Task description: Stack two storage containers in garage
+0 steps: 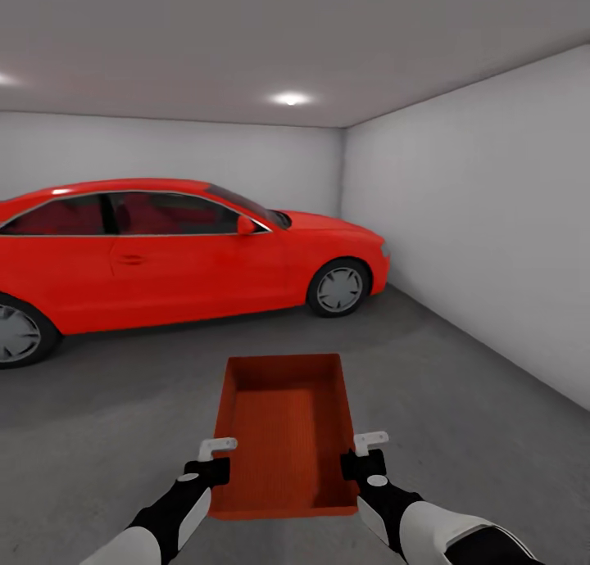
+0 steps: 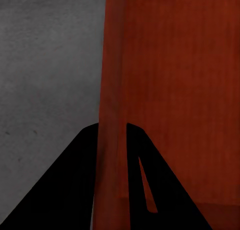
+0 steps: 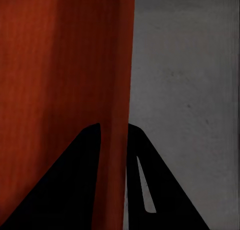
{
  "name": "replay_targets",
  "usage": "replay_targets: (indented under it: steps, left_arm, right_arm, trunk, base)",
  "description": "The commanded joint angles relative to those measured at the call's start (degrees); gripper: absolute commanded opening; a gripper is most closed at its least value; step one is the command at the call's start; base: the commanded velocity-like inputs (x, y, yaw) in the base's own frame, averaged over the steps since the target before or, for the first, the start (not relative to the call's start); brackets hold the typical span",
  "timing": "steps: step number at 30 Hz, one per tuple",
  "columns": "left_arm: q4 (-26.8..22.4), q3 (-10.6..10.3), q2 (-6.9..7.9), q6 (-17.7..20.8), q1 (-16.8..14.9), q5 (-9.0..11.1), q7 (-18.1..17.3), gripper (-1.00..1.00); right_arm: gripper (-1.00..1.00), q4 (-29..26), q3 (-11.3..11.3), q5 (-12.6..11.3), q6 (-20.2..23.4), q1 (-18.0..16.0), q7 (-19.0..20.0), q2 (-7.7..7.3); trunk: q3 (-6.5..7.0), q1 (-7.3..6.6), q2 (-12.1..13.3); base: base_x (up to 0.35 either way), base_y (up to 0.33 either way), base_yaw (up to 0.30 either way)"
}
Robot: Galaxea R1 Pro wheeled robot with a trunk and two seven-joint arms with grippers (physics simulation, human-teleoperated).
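Note:
One orange-red storage container (image 1: 287, 434) is held in front of me over the grey concrete floor (image 1: 459, 401) of the garage, open side up and with nothing in it. My left gripper (image 1: 218, 473) is shut on its left wall, and my right gripper (image 1: 357, 468) is shut on its right wall. In the left wrist view the black fingers (image 2: 80, 175) straddle the thin red wall (image 2: 112, 90). The right wrist view shows the same clamp, with the fingers (image 3: 80, 175) on the other wall (image 3: 117, 80). I cannot tell how high the bin hangs.
A red car (image 1: 164, 254) stands side-on across the back left, its front wheel (image 1: 338, 288) to the right. A white wall (image 1: 492, 246) runs along the right. Bare concrete lies between me and the car and off to the right.

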Motion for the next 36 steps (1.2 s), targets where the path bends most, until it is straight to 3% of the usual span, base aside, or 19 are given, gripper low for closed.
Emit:
replay_targets:
  steps: [1, 36]
  left_arm:
    - [-0.31, 2.31, 0.04, -2.41, -0.07, 1.37, 4.72, -1.00]
    - [-0.31, 2.31, 0.04, -2.41, -0.07, 1.37, 4.72, -1.00]
  right_arm:
    - [-1.00, 0.08, -2.21, 0.23, 0.01, 0.00, 0.17, 0.06]
    - [-1.00, 0.08, -2.28, 0.23, 0.03, 0.01, 0.17, 0.04]
  trunk:
    - [-0.11, 0.05, -0.09]
    - [-0.11, 0.05, -0.09]
  base:
    - [0.322, 0.142, -0.278]
    - [0.322, 0.145, -0.283]
